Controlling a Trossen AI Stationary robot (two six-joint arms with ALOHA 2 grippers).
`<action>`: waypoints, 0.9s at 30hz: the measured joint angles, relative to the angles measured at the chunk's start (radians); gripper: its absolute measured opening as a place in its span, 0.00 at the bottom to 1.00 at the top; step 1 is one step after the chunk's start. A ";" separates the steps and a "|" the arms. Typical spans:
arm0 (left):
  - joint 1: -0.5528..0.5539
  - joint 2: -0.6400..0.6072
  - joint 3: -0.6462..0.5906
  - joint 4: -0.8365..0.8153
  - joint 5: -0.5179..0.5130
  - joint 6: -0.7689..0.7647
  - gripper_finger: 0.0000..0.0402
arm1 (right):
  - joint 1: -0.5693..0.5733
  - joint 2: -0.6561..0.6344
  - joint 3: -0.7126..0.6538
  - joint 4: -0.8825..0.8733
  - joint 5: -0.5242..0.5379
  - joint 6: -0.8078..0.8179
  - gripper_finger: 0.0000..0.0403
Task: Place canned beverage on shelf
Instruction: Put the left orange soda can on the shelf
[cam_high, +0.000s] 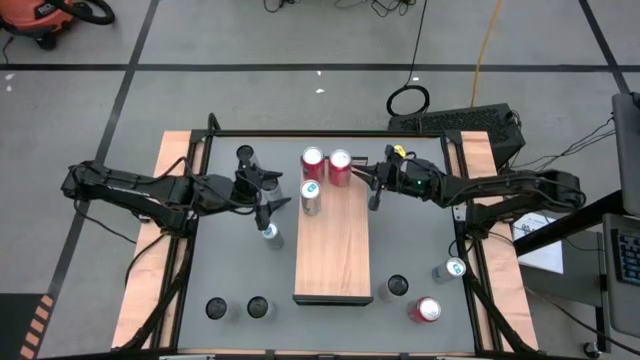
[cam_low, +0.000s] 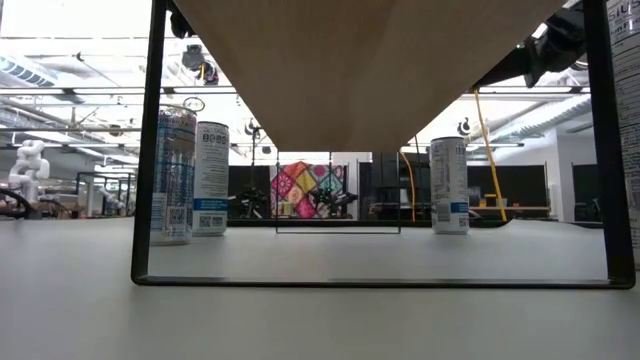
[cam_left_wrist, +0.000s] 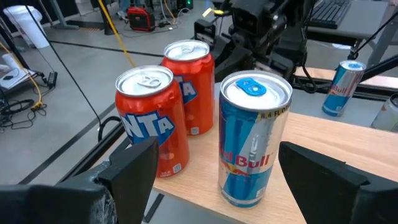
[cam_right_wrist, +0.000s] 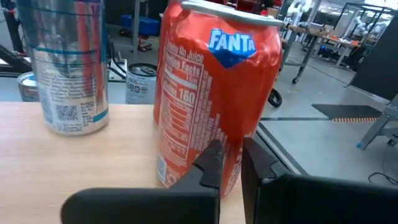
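Observation:
The shelf (cam_high: 333, 250) is a light wood board on a dark frame at mid-table. Three cans stand upright at its far end: two red Fanta cans (cam_high: 312, 160) (cam_high: 340, 165) and a blue-silver Red Bull can (cam_high: 311, 197). My left gripper (cam_left_wrist: 217, 152) is open at the shelf's left edge (cam_high: 283, 193). Its fingers point toward the Red Bull can (cam_left_wrist: 254, 137), apart from it. My right gripper (cam_right_wrist: 230, 158) is shut, level, just to the right of the right-hand Fanta can (cam_right_wrist: 214, 93). My right gripper comes level from the table's right side, and its shut fingertips (cam_right_wrist: 211, 163) stand right in front of the lower side wall (cam_right_wrist: 186, 155) of the right-hand Fanta can. I cannot tell whether they touch it. The can stands upright on the shelf.
Loose cans stand on the grey table: one by the shelf's left edge (cam_high: 270, 235), two at the far left (cam_high: 245, 155), two near left (cam_high: 215, 308) (cam_high: 258, 307), and three near right (cam_high: 397, 287) (cam_high: 427, 310) (cam_high: 450, 270). The shelf's near half is bare wood.

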 joint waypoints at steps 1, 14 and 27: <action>0.000 0.000 0.000 0.000 0.000 0.000 0.82 | 0.000 0.009 0.000 0.011 0.000 -0.001 0.00; 0.000 0.000 0.000 -0.001 0.000 0.000 0.82 | 0.000 0.038 0.000 0.084 0.058 -0.056 0.00; 0.000 0.000 0.000 -0.002 0.000 -0.001 0.82 | -0.006 0.037 0.000 0.129 0.053 -0.063 0.00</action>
